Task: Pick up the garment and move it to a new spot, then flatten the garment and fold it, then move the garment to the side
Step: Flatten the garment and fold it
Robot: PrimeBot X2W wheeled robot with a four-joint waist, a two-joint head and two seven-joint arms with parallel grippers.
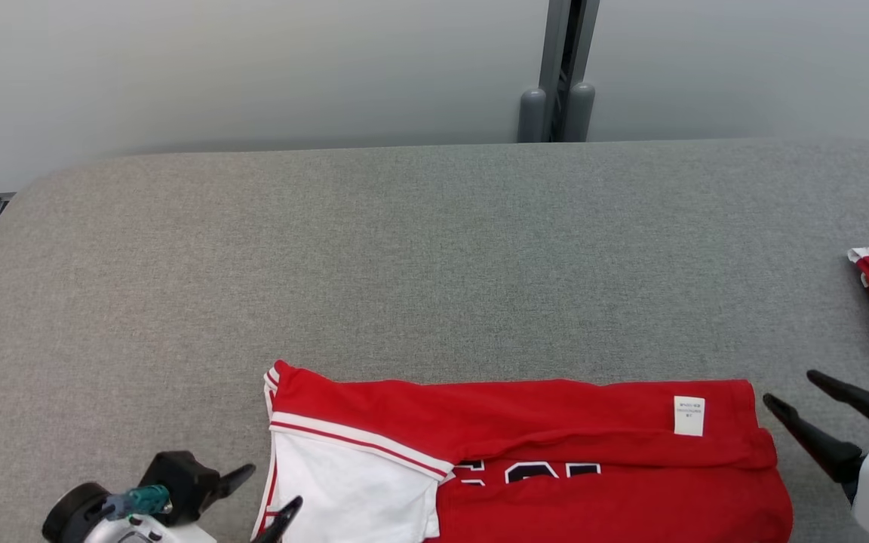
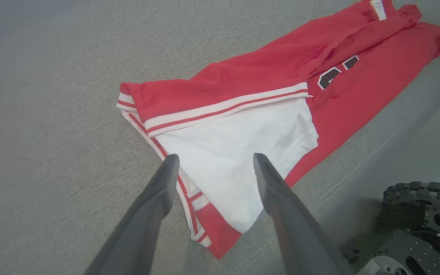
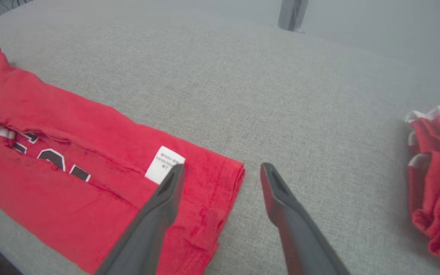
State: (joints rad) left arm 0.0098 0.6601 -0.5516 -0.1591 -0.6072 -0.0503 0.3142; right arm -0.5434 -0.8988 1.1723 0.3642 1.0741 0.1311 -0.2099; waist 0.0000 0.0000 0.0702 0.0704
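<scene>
One fold is seen laid lengthwise on the red garment (image 1: 555,445), flat at the near edge of the grey table (image 1: 404,249), w/ left gripper (image 1: 272,488) & right gripper (image 1: 793,388) spread apart, empty, at its ends; further folding & the move aside are judged left to do.

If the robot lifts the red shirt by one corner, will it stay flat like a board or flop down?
Probably flop: the red shirt lies in soft folds and wrinkles, so it looks like thin cloth. It likely weighs little, lying so flat. Pushed, it would probably bunch up, since the gray table cover looks rough.
</scene>
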